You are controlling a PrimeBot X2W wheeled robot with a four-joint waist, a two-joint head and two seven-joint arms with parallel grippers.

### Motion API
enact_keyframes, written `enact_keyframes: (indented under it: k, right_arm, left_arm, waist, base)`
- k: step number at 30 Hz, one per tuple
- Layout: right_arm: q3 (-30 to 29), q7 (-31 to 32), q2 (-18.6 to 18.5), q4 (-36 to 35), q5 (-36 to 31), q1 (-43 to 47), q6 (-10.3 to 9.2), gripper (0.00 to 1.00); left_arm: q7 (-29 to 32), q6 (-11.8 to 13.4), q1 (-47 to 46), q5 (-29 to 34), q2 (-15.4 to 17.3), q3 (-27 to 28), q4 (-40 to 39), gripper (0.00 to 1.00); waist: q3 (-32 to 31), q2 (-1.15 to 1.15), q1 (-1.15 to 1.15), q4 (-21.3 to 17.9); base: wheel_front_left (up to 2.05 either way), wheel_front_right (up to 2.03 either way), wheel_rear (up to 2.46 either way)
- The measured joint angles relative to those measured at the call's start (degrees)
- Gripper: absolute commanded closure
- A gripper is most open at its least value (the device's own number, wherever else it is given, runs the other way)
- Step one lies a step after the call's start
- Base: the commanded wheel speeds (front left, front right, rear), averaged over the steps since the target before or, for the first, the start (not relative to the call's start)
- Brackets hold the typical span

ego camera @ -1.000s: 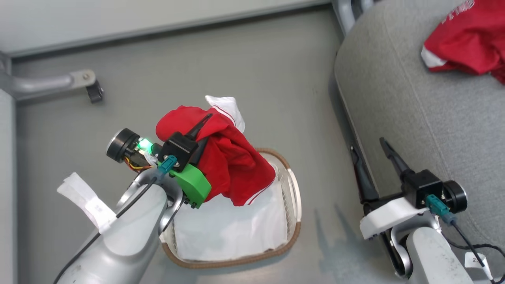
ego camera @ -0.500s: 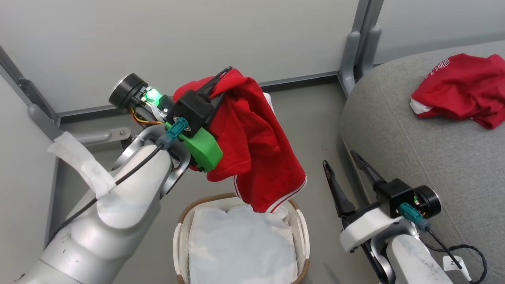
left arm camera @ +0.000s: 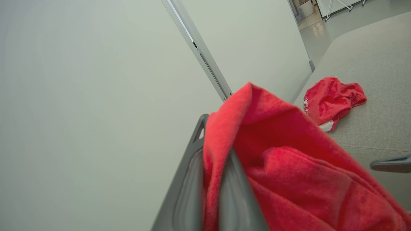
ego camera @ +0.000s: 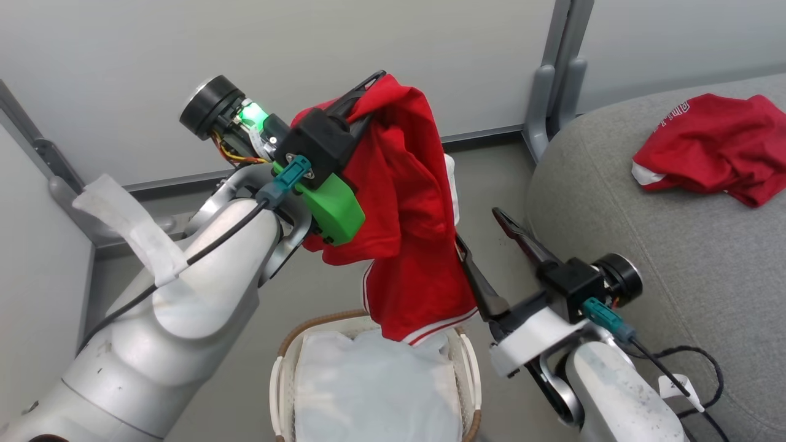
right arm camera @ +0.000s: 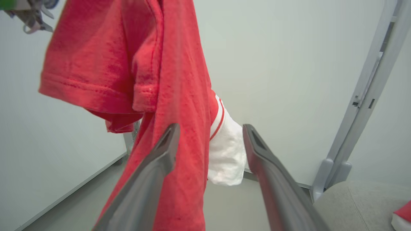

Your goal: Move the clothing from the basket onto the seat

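My left gripper is shut on a red garment with white trim, held high so it hangs above the basket. In the left wrist view the red cloth is pinched between my fingers. My right gripper stands open beside the hanging cloth's lower right edge. In the right wrist view the garment and its white cuff hang just ahead of the right gripper; I cannot tell if they touch. A second red garment lies on the grey seat.
The basket's white cloth liner lies inside it, on the grey floor below me. A pale wall with a grey metal post stands behind. The seat fills the right side, its rounded edge close to my right arm.
The head camera tilted up over the second. My left gripper has lifted the garment clear of the basket and carried it slightly right. My right gripper has moved left, up to the hanging cloth.
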Motion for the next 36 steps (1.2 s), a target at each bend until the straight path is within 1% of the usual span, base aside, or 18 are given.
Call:
enact_keyframes:
  k: [6,9,13,17,23,24,25,27,28,34,35,36]
  right_arm:
    - [2.5,0.0,0.0,-2.5,0.9,-3.4,0.0,0.0]
    - [4.7,0.0,0.0,-1.9,1.5,-4.5,0.0,0.0]
    - [7.0,0.0,0.0,3.3,1.5,-6.9,0.0,0.0]
    - [7.5,0.0,0.0,8.8,0.6,-10.3,0.0,0.0]
    - [9.2,0.0,0.0,14.8,2.0,-13.1,0.0,0.0]
    - [9.5,0.0,0.0,15.5,2.4,-13.4,0.0,0.41]
    - [9.8,0.0,0.0,16.1,2.7,-13.6,0.0,0.6]
    - [10.2,0.0,0.0,16.7,3.2,-14.1,0.0,0.93]
    - [10.3,0.0,0.0,16.9,3.4,-14.4,0.0,1.0]
    - [10.4,0.0,0.0,16.7,3.7,-14.6,0.0,1.0]
    - [10.4,0.0,0.0,16.6,3.9,-14.6,0.0,1.0]
    - [10.3,0.0,0.0,16.4,3.9,-14.6,0.0,1.0]
  left_arm:
    - [0.0,0.0,-0.3,-0.4,-0.4,-0.3,0.0,1.0]
    - [-0.1,0.0,-0.4,-0.6,-0.5,-0.4,0.0,1.0]
    - [-0.4,0.1,-0.7,-0.8,-0.6,-0.5,-0.1,1.0]
    - [-0.5,0.2,-1.0,-1.1,-1.1,-1.1,-0.9,1.0]
    - [-0.8,0.2,-1.0,-1.6,-1.6,-2.3,-2.3,1.0]
    - [-0.8,0.2,-1.0,-1.6,-1.7,-2.4,-2.5,1.0]
    - [-0.9,0.2,-0.9,-1.6,-1.7,-2.4,-2.6,1.0]
    - [-0.9,0.2,-0.8,-2.1,-1.6,-2.5,-2.8,1.0]
    - [-0.9,0.2,-0.6,-2.2,-1.5,-2.5,-2.9,1.0]
    - [-0.9,1.1,2.1,-3.8,-0.1,-1.7,-2.2,1.0]
    - [-1.2,1.4,2.7,-4.4,0.2,-1.2,-2.0,0.85]
    - [-1.5,1.5,3.3,-5.0,0.4,-0.8,-1.8,0.59]
  waist:
    - [-0.1,0.0,0.0,0.4]
    - [-0.1,0.0,0.0,0.7]
    - [-0.1,0.0,0.0,1.1]
    - [0.0,0.0,0.0,1.7]
    - [0.0,0.0,0.0,3.1]
    - [0.0,0.0,0.0,3.3]
    - [0.0,0.0,0.0,3.5]
    - [0.0,0.0,0.0,3.9]
    - [0.0,0.0,0.0,4.0]
    - [0.1,0.0,0.0,4.1]
    - [0.1,0.0,0.0,4.0]
    - [0.1,0.0,0.0,3.9]
  base:
    - [0.0,0.0,0.0]
    - [0.0,0.0,0.0]
    - [0.0,0.0,0.0]
    - [0.0,0.0,0.0]
    - [0.0,0.0,0.0]
    - [0.0,0.0,0.0]
    - [0.0,0.0,0.0]
    - [0.0,0.0,0.0]
    - [0.0,0.0,0.0]
    - [0.0,0.0,0.0]
    - [0.0,0.0,0.0]
    - [0.0,0.0,0.0]
